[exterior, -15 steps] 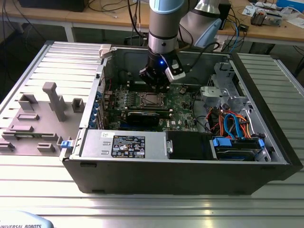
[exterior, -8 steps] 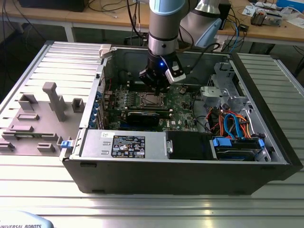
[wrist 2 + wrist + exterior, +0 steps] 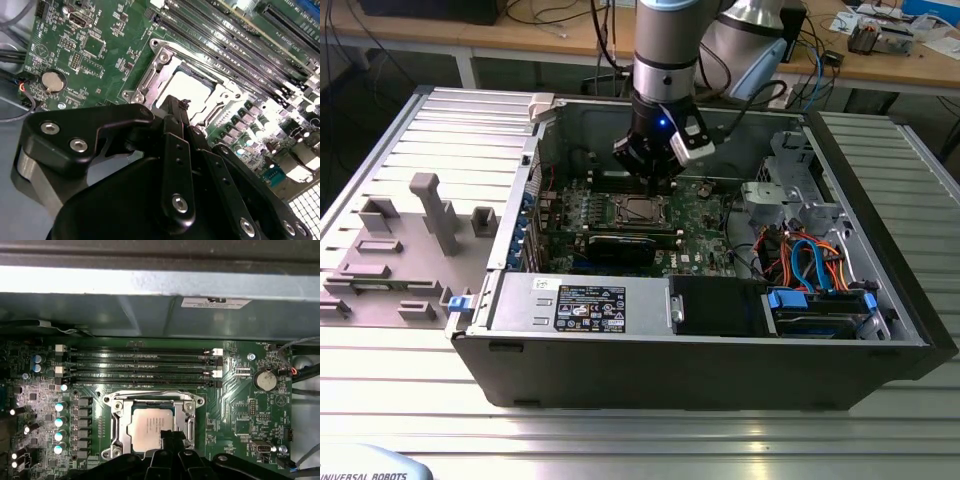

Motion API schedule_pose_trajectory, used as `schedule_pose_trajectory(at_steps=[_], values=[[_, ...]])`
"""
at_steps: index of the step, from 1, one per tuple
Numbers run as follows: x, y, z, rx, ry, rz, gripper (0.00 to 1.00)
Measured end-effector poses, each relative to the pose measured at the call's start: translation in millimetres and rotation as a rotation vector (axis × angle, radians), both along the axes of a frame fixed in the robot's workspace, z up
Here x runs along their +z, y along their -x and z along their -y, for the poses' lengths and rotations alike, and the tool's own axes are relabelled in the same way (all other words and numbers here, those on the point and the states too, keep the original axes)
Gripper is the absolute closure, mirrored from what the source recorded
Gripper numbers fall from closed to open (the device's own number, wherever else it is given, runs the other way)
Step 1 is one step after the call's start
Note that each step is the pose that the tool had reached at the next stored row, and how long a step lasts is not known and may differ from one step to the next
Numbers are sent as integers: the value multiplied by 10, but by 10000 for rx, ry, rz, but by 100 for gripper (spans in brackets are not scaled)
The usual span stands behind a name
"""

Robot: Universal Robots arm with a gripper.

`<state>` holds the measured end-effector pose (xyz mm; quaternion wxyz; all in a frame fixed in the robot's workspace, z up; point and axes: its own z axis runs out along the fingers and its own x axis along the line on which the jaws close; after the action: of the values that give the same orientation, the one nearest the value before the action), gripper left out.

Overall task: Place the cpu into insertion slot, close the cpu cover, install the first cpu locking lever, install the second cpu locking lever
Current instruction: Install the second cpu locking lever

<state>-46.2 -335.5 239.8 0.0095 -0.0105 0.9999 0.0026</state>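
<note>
Ribbed silver aluminium table point(image 3: 620, 440) carries the open dark-grey computer case point(image 3: 700, 370) we are working in, with wooden benches and loose cables behind it. To the exterior view's left we see a grey plastic fixture tray point(image 3: 390, 260) with upright blocks.

Inside the case lies the green circuit board point(image 3: 250, 420), and on it the insertion slot point(image 3: 117, 412) with its silver metal rim. The cpu point(image 3: 150, 427), a small flat square chip with a silvery-grey top, sits in that slot in both wrist views. The cpu cover point(image 3: 187, 412), a silver metal frame plate with a square cut-out, lies flat around the chip as far as we can tell.

Our black gripper point(image 3: 176, 107) hangs straight above the socket in the exterior view, its tips close over the chip's edge. In the second wrist view the fingers look drawn together with nothing between them.

A white label sits on the case wall and another on the silver power supply box point(image 3: 585, 305); we cannot read either one.
</note>
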Motion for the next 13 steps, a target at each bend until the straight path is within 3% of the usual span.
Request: schedule_pose_trajectory(at_steps=[1,3,13], values=[[0,0,41,-1,5,1,89],[-1,0,241,-2,5,1,89],[-1,0,246,-1,5,0,89]])
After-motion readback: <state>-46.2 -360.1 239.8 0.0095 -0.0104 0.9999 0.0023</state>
